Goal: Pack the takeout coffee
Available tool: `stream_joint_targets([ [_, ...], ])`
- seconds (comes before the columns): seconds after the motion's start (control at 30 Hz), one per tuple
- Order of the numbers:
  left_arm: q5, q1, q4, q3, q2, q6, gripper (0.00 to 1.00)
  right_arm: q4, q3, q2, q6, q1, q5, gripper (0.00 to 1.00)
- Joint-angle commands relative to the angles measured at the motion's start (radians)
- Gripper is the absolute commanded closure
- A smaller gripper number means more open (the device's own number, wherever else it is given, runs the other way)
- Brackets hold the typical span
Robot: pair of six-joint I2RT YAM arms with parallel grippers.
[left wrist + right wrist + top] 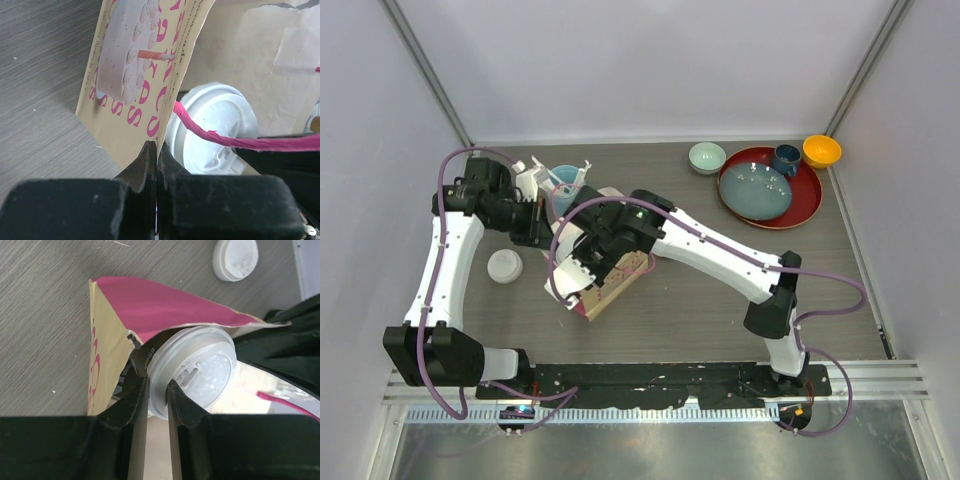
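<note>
A tan paper bag (617, 284) with pink lettering stands upright at the table's middle. My left gripper (157, 150) is shut on the edge of the bag's mouth (130, 100) and holds it open. My right gripper (157, 385) is shut on the rim of a white lid (200, 370) of a black coffee cup (145, 359), which sits in the bag's mouth under the pink inner flap (165, 305). That lid also shows in the left wrist view (215, 125), behind a pink bag handle (240, 141). A second white-lidded cup (505, 266) stands on the table left of the bag, also in the right wrist view (235, 257).
A light-blue cup of white utensils (563, 180) stands just behind the grippers. At the back right are a pale green bowl (707, 157), a red tray (807, 208) with a teal plate (757, 190), a dark-blue mug (786, 158) and an orange bowl (821, 151).
</note>
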Motion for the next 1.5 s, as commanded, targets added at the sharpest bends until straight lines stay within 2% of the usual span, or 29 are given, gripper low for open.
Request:
stream_joint_targets([
  [0.0, 0.027, -0.005, -0.022, 0.036, 0.003, 0.032, 1.0, -0.008, 0.021, 0.014, -0.047, 0.0, -0.031, 0.99],
  [0.4, 0.033, -0.013, -0.034, 0.037, 0.021, 0.049, 1.0, 0.006, -0.005, 0.098, -0.111, -0.028, -0.129, 0.99],
  [0.77, 0.038, -0.013, -0.034, 0.048, 0.034, 0.056, 1.0, 0.017, -0.103, 0.124, -0.093, -0.034, -0.252, 0.99],
  [1.2, 0.045, -0.013, -0.04, 0.043, 0.038, 0.065, 1.0, 0.067, -0.146, 0.181, -0.048, -0.048, -0.225, 0.99],
  [1.43, 0.042, -0.014, -0.044, 0.043, 0.04, 0.07, 1.0, 0.066, -0.149, 0.168, -0.033, -0.048, -0.209, 0.83],
  [1.47, 0.041, -0.014, -0.044, 0.045, 0.04, 0.07, 1.0, 0.069, -0.154, 0.157, -0.031, -0.048, -0.208, 0.76],
])
